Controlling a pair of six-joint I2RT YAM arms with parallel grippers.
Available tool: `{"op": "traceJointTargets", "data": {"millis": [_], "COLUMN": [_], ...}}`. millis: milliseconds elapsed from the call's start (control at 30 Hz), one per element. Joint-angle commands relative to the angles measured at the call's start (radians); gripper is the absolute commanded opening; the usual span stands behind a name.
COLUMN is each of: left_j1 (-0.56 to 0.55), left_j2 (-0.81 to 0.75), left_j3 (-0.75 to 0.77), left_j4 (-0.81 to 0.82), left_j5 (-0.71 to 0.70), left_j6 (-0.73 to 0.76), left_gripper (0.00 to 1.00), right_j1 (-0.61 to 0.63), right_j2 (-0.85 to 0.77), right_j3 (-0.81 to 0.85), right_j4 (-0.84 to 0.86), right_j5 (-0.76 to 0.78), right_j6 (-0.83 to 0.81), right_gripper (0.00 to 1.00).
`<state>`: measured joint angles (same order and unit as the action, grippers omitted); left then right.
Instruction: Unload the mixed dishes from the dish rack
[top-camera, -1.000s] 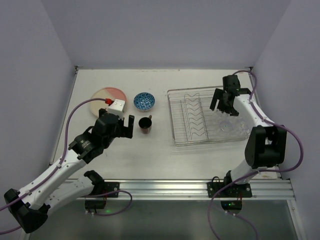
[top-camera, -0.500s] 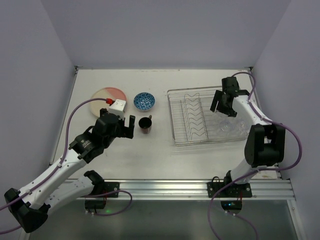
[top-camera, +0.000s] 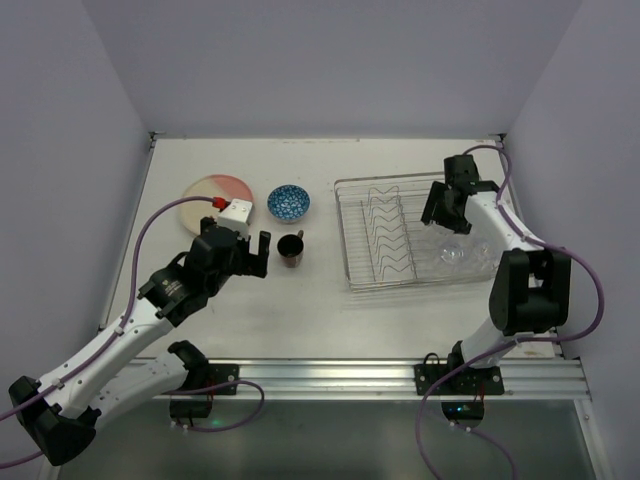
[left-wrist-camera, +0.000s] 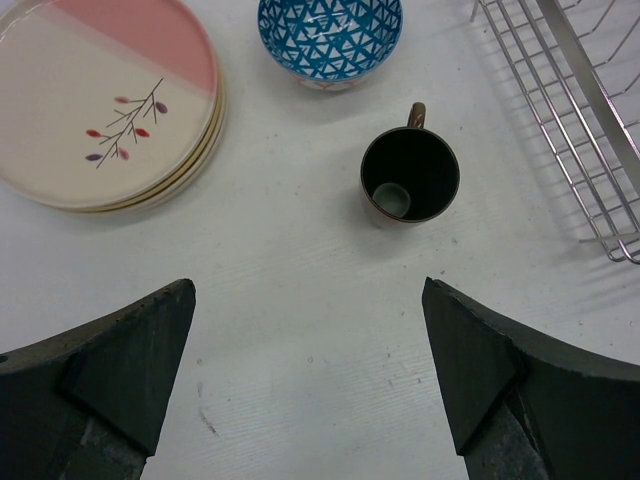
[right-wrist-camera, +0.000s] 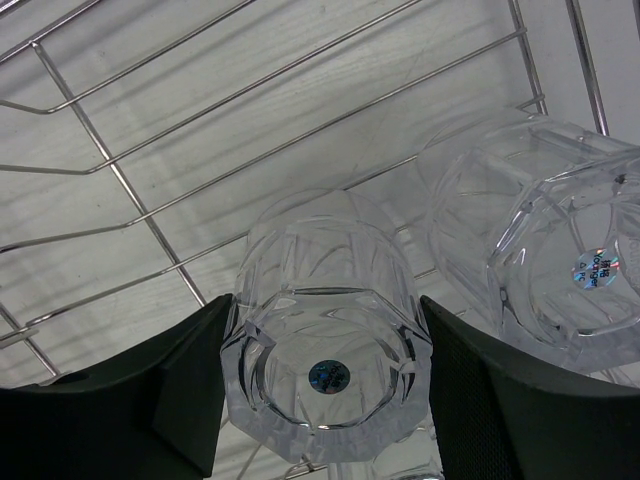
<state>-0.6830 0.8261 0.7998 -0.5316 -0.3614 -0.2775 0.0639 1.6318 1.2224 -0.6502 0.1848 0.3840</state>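
You had the right gripper (right-wrist-camera: 322, 330) down in the right-hand part of the rectangular silver wire dish rack (top-camera: 343, 240), beside its zigzag plate dividers (top-camera: 385, 235). One dark finger stood on each side of a clear faceted glass tumbler (right-wrist-camera: 320, 300). The pads lay against its walls. I could not tell whether they were pressing, so I could not have said whether it was gripped.

A second clear tumbler (right-wrist-camera: 540, 260) sat just beside the first, near your right finger. The rest of the glassware was too faint to count from above.

Your left gripper (left-wrist-camera: 307, 300) hung wide open and empty over the white table (left-wrist-camera: 300, 260). The small dark brown mug (left-wrist-camera: 410, 175), the blue-patterned bowl (left-wrist-camera: 330, 35) and the stacked cream plates with the pink segment (left-wrist-camera: 100, 100) were already set out ahead of it.

The step looked like taking that first tumbler. Smooth glass slips, so a firm, level squeeze across the flat facets seemed wise. After that you needed a straight lift, so the neighbouring tumbler was not knocked and the rim cleared the rack's wires. I would have set it down on the table well apart from the mug.
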Motion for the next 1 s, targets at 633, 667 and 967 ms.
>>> {"op": "traceJointTargets", "data": {"millis": [633, 667, 967], "left_j1": [-0.004, -0.004, -0.004], "left_j2": [-0.039, -0.045, -0.007], "left_j3": [0.059, 0.056, -0.083], "left_j4": [0.108, 0.142, 0.925], "left_j5": [0.192, 0.255, 0.837], "left_j6": [-0.115, -0.126, -0.399], "left_gripper": [1.00, 1.00, 1.00], "right_j1": [0.034, 0.037, 0.157], "right_j2": [-0.409, -0.440, -0.667], "right_j3": [0.091, 0.071, -0.230], "right_j4": [0.051, 0.088, 0.746], "right_j5": [-0.399, -0.553, -1.028], "right_j6": [0.001, 0.013, 0.324], "right_gripper": [0.27, 0.27, 0.25]}}
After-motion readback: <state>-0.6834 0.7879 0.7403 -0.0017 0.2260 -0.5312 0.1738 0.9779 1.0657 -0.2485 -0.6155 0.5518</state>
